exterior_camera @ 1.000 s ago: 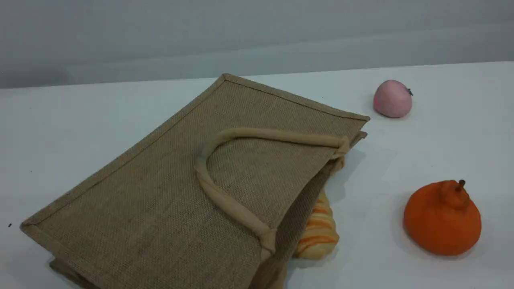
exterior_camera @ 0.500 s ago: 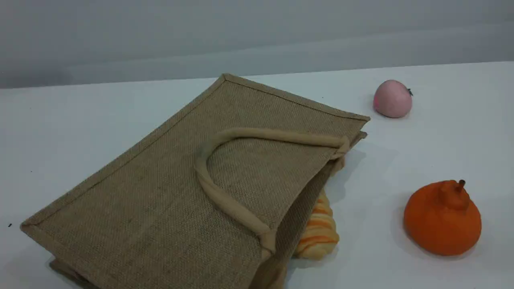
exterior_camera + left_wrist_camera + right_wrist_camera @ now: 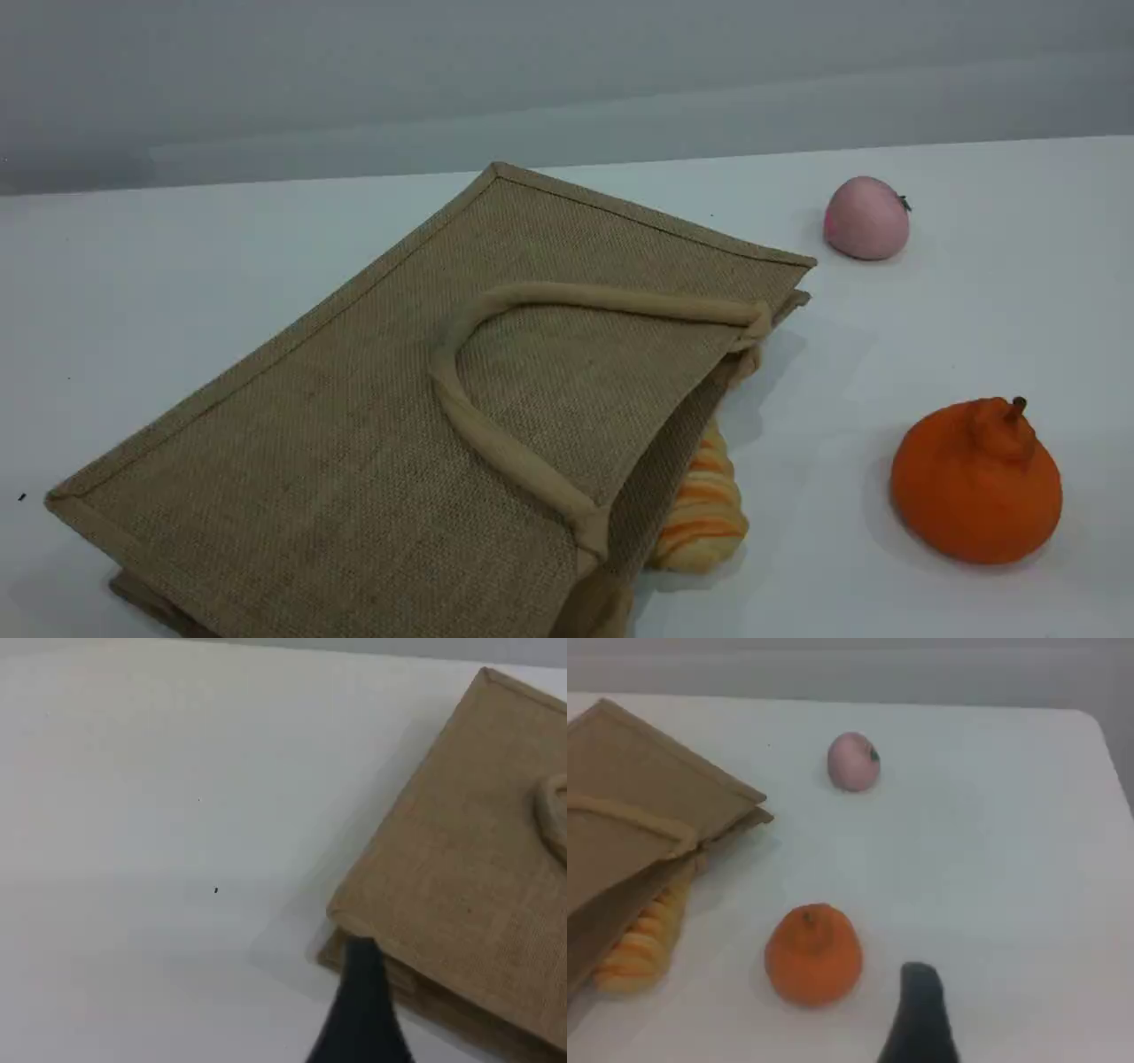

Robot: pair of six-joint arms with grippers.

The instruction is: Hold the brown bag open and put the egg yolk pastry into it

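Observation:
The brown bag (image 3: pixel 354 443) lies flat on the white table, its mouth toward the right. One beige loop handle (image 3: pixel 496 447) rests on its top face. The egg yolk pastry is in view by the bag's mouth. Neither arm shows in the scene view. The left wrist view shows the left gripper's dark fingertip (image 3: pixel 361 992) hanging over the bag's (image 3: pixel 461 868) near-left corner, with nothing held. In the right wrist view the right gripper's fingertip (image 3: pixel 920 1005) hovers above bare table, just right of an orange fruit, also with nothing held. The bag's mouth (image 3: pixel 620 815) is at that view's left.
The orange-striped egg yolk pastry pokes out from under the bag's mouth edge. A round orange fruit (image 3: pixel 974 483) (image 3: pixel 813 954) sits to the right of the bag. A pink round fruit (image 3: pixel 866 218) (image 3: pixel 853 761) lies farther back on the right.

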